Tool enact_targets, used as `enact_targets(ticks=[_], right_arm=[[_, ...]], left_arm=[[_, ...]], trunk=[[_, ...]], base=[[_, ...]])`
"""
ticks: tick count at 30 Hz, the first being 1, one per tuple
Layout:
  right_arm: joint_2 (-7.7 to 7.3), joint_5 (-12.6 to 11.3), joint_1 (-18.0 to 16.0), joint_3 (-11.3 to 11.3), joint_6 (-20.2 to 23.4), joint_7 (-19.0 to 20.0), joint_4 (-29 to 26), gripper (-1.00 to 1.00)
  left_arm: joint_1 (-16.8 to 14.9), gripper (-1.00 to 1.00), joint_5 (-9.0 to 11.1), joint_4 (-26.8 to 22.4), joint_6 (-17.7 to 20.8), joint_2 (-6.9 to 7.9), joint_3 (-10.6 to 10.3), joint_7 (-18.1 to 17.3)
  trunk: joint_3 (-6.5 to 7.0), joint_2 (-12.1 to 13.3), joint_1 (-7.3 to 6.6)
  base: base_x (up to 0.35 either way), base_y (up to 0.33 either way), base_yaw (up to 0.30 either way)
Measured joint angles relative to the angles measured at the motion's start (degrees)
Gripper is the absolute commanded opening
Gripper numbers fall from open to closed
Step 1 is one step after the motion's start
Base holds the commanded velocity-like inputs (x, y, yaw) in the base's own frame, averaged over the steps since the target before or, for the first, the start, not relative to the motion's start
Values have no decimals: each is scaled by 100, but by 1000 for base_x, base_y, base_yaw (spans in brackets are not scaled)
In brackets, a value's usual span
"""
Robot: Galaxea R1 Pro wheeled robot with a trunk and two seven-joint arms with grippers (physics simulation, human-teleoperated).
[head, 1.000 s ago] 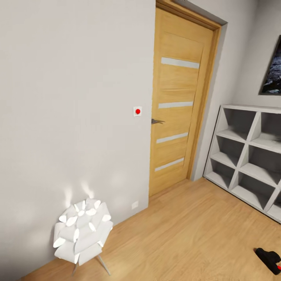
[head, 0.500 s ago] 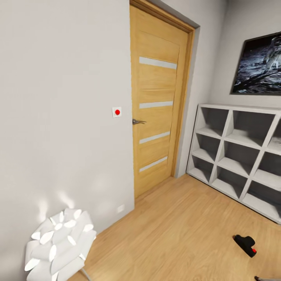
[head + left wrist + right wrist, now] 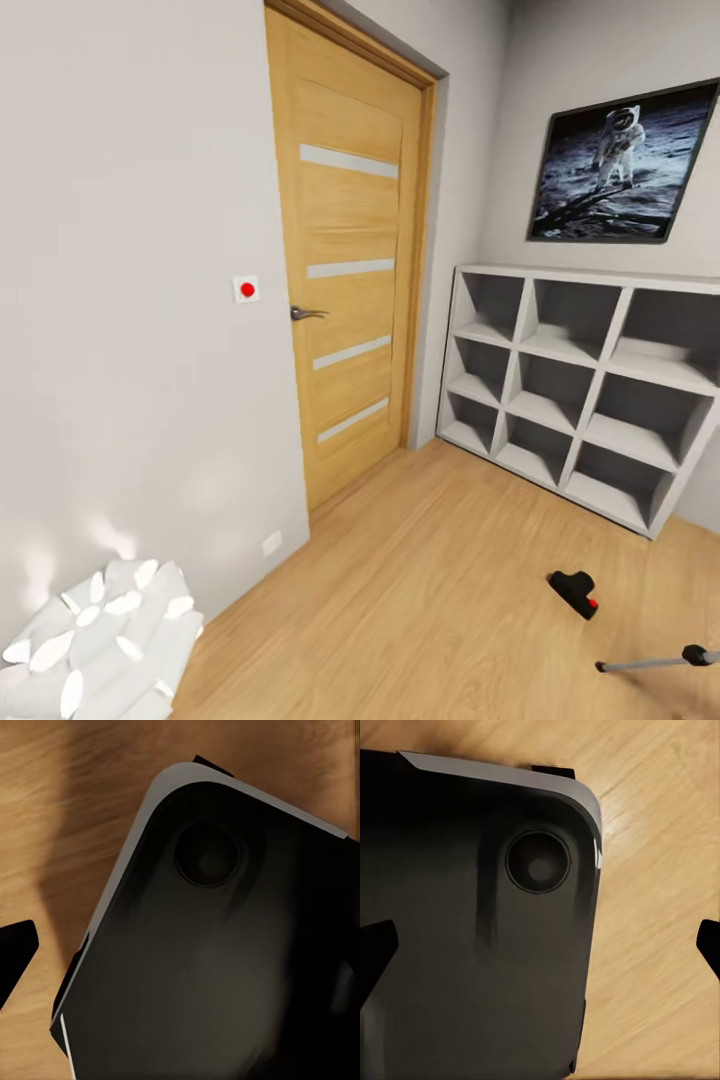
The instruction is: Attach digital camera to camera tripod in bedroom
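While the digital camera lies on open floor near a tripod leg, both grippers' states cannot be told.

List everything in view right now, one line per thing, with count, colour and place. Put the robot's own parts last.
digital camera: one, black with red dot, on the wood floor, lower right.
camera tripod: one leg showing, silver with a black foot, on the floor near the camera.
door: one, light wood with pale stripes, shut, in the left wall.
wall switch: one, white with red dot, left of the door.
shelf unit: one, white, against the far wall.
astronaut picture: one, dark-framed, above the shelves.
lamp: one, white petals, bottom left corner.
robot base: dark, rounded, seen from both wrist views above the floor.
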Motion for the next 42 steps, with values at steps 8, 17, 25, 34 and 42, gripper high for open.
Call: enact_targets(ticks=[8, 17, 25, 34, 42], right_arm=[[-12, 0, 0, 2, 1, 2, 1, 100], [-30, -2, 1, -3, -27, -9, 1, 100], [-32, -3, -1, -4, -59, -28, 1, 100], [-32, 5, -1, -4, -67, -39, 1, 100], [-27, 13, 1, 12, -65, -38, 2, 100]], left_arm=[[1, 100, 1, 0, 0, -14, 6, 0], [0, 100, 3, 0, -1, -18, 17, 0], [1, 100, 6, 0, -1, -19, 23, 0], [1, 100, 8, 0, -1, -19, 21, 0], [-1, 100, 9, 0, 0, -19, 17, 0]], trunk=[[0, 0, 0], [0, 0, 0], [0, 0, 0], [0, 0, 0], [0, 0, 0]], base=[[0, 0, -287], [0, 0, -287], [0, 0, -287], [0, 0, -286], [0, 0, -287]])
